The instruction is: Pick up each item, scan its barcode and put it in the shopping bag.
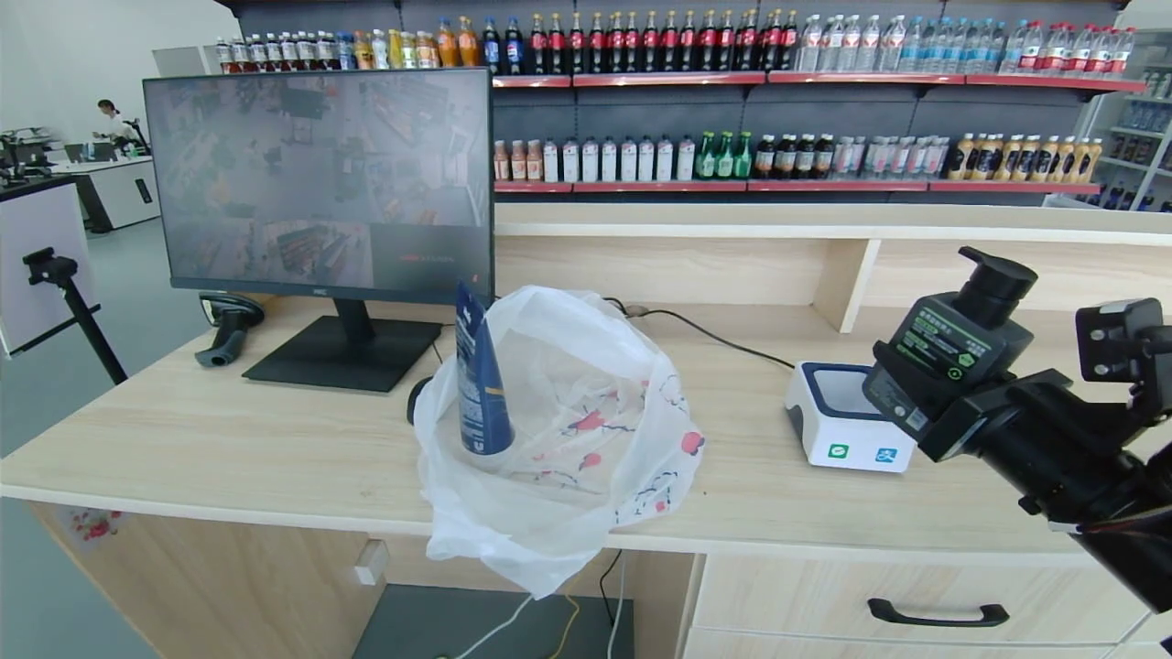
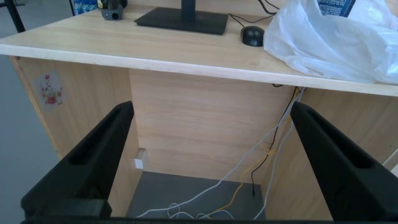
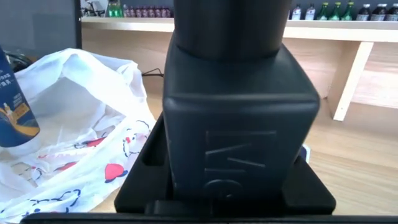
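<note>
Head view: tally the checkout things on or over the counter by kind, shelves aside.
Products: 2, blue tube, black bottle
Scanners: 2, handheld scanner, white scanner
Shopping bag: 1
Monitor: 1
Mouse: 1
Total: 7

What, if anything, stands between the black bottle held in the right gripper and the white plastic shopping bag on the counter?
Nothing visible blocks the way. The black, green-labelled bottle in the right gripper hangs by the white box-shaped scanner; bare wooden counter lies between that and the white plastic shopping bag. A blue tube stands inside.
</note>
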